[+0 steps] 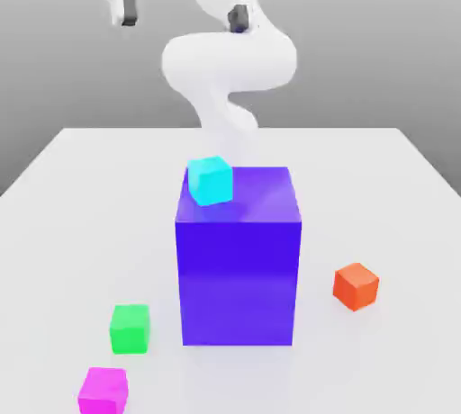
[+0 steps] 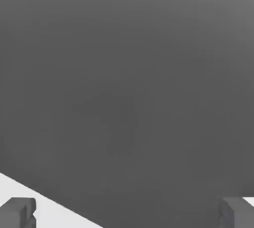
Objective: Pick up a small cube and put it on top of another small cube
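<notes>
The gripper (image 1: 184, 14) is hanging wide open above the table's (image 1: 81, 187) far edge. The magenta cube (image 1: 103, 391) is sitting at the near edge, just beside the green cube (image 1: 130, 328). No readable writing is showing on either.

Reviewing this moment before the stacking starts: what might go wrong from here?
1. The small magenta cube sits at the table's near edge; a nudge might push it off.
2. The small green cube lies close beside it, so the open jaws of the gripper may bump it while descending.
3. The tall blue-violet block with its cyan cube stands between arm and targets, risking a collision.
</notes>
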{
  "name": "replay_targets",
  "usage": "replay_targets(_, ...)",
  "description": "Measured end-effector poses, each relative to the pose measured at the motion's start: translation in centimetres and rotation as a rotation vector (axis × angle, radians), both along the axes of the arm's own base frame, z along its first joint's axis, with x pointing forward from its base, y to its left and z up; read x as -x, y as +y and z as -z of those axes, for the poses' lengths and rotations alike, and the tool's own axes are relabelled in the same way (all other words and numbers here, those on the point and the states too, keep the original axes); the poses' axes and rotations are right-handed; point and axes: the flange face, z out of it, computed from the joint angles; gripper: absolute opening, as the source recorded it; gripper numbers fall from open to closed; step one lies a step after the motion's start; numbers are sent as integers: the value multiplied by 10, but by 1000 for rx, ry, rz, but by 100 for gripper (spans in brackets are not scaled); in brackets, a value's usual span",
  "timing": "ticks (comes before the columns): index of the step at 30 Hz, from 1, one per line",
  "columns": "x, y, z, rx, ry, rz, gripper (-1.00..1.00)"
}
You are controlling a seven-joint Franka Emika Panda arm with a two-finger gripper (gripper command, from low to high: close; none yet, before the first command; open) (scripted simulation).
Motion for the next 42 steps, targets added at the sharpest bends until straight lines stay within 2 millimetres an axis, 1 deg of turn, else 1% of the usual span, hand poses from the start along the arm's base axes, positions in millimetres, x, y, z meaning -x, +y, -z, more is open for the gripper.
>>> replay_targets(4,-17,-11,46,44,49,-113,0)
replay_targets(8,-30,-22,92,89,95,-227,0)
replay_targets(15,-40,-43,172,168,174,-425,0)
replay_targets(19,-40,-56,217,213,220,-539,0)
replay_targets(23,-35,-69,259,260,267,-657,0)
replay_targets(32,-12,-104,345,359,378,-918,0)
replay_targets(36,-11,-107,399,366,386,-937,0)
replay_targets(37,-10,-107,407,365,387,-937,-100)
replay_targets(42,-10,-107,408,363,387,-938,-100)
